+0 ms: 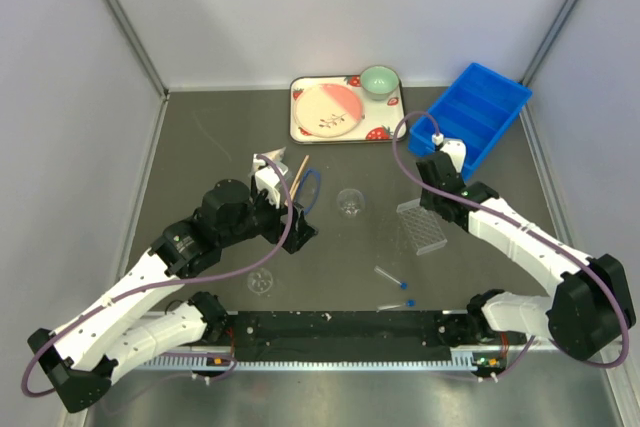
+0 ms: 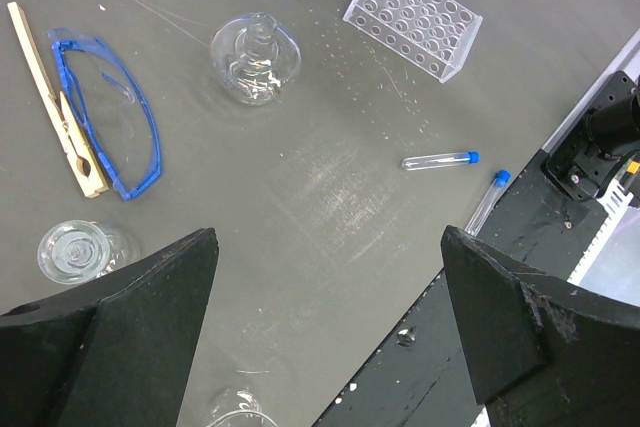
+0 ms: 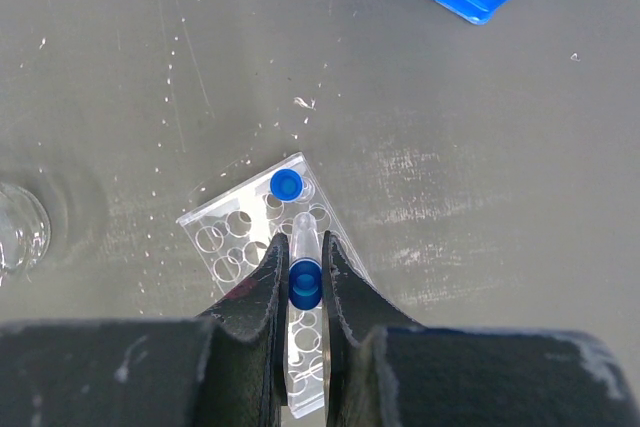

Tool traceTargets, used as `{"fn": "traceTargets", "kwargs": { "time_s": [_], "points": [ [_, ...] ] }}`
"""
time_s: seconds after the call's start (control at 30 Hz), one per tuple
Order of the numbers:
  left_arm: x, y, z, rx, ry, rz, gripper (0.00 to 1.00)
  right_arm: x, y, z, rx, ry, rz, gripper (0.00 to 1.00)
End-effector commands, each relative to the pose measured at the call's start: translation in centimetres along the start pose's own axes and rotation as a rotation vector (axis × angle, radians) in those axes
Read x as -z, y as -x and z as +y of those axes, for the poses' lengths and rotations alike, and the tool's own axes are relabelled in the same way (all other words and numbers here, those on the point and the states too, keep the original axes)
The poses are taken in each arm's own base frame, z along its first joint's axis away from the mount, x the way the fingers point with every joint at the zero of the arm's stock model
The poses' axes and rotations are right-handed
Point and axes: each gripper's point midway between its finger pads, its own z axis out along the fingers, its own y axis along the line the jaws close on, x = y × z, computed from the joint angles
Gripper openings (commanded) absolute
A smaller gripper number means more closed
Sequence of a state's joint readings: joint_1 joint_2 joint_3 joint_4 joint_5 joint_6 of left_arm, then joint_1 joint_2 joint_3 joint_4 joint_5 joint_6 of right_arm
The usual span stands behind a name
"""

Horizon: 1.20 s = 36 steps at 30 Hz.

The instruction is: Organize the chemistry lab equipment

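Dark grey matte surface (image 1: 200, 137), scratched and speckled with pale flecks, with a soft sheen in patches under even, diffuse light. Closed in at the back and both sides by plain pale lavender-grey walls (image 1: 330, 7), with slanting grey metal struts (image 1: 122, 22) at the two far corners. Along the near edge, a black strip (image 1: 340, 325), a white toothed rail (image 1: 330, 359) below it, then brushed metal (image 1: 330, 399).
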State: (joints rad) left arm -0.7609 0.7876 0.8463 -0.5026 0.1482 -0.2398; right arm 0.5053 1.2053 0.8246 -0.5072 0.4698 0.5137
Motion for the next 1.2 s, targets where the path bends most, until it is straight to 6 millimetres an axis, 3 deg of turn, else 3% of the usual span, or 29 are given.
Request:
{"fn": "traceTargets", "kwargs": {
  "time_s": [0.0,1.17],
  "points": [
    [-0.1,0.4,0.0,-0.009,-0.006,-0.023,0.99,0.0,0.8,-0.7,0.0,-0.023,-0.036,0.0],
    [-0.1,0.4,-0.2,-0.006,-0.015,-0.027,0.99,-0.8,-1.0,-1.1,0.008,-0.045,0.006,0.0]
  ]
}}
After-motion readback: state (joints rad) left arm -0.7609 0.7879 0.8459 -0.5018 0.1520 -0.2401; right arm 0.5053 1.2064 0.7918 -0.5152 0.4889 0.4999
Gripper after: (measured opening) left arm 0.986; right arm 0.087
